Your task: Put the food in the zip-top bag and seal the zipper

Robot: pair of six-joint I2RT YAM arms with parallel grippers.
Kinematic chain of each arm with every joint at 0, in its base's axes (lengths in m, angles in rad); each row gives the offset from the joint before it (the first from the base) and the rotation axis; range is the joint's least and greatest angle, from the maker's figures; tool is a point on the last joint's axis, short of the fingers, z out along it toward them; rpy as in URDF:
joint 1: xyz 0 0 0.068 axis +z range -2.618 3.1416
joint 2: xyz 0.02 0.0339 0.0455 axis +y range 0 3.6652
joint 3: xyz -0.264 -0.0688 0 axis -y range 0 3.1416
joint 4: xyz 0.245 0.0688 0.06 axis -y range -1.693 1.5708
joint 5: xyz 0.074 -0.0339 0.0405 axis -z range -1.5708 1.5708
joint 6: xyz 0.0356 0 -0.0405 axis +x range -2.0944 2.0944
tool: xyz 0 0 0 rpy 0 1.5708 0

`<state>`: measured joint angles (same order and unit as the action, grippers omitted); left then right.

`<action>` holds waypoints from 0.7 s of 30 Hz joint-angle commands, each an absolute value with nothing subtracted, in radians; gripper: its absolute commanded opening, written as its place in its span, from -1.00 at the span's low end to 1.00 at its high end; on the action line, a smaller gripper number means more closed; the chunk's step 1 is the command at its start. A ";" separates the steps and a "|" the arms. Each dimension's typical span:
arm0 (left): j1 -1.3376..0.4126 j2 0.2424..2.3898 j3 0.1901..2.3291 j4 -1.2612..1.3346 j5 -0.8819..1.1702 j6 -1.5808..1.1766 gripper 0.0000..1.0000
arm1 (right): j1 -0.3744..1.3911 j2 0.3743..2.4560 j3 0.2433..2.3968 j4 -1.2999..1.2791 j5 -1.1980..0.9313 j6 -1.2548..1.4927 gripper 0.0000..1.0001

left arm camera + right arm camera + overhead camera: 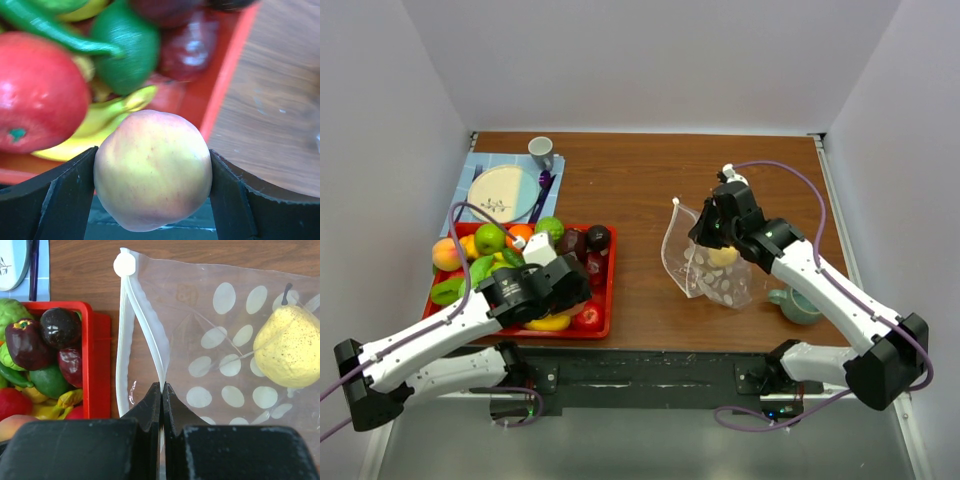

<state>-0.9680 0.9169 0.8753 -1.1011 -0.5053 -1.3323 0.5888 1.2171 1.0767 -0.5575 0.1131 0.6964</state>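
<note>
My left gripper (558,282) (152,175) is shut on a yellow-pink peach (150,160), held just over the near right corner of the red tray (611,272) that holds the remaining food (490,240). My right gripper (712,232) (161,388) is shut on one lip of the clear polka-dot zip-top bag (705,270) (230,365) and holds its mouth up and open toward the tray. The pale zipper (145,325) runs in two parted strips up to a white end tab (122,264). A yellow pear (287,347) (722,256) lies inside the bag.
The tray (89,360) also holds plums, limes, a red apple, bananas and a green pepper. A plate (505,190) on a blue mat and a grey cup (541,152) stand at the back left. A green mug (798,303) stands right of the bag.
</note>
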 commanded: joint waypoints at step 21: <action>-0.963 1.048 0.838 -0.267 -0.359 -0.943 -0.49 | 0.658 1.278 1.071 -0.502 0.092 0.744 -1.00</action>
